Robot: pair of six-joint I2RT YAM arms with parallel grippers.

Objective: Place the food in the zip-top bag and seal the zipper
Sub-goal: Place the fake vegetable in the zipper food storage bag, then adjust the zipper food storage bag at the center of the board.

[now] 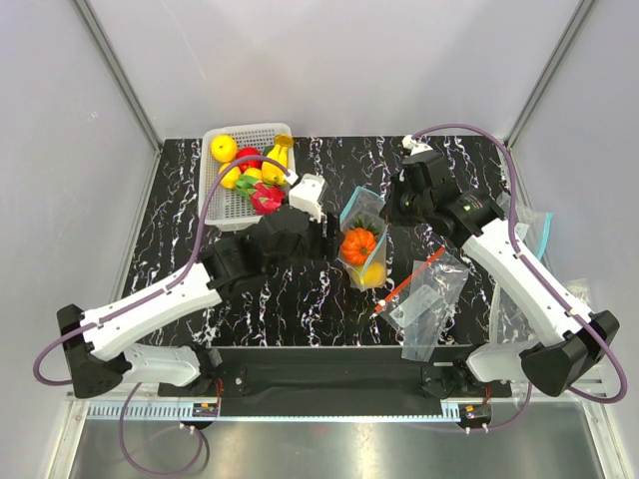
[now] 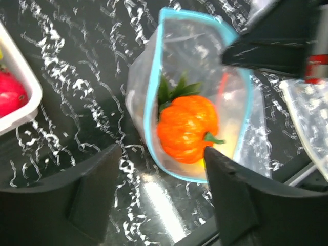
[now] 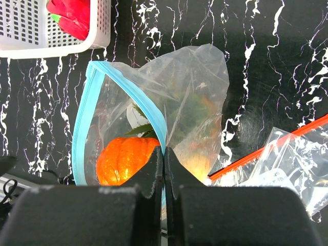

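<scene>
My right hand [image 3: 164,156] is pressed together on the bag [image 3: 197,87] rim, mid-surface [image 1: 300,299]. My left hand [image 2: 160,159] is spread at its mouth. The fruit [image 2: 187,128] sits near the zipper [image 2: 154,102], so sealing could jam on it.

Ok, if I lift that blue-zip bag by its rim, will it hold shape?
Probably not: the zip-top bag is thin crinkled film, folded where the right hand pinches its rim, so it should sag. The round, glossy orange fruit inside may roll and drag it down.
</scene>
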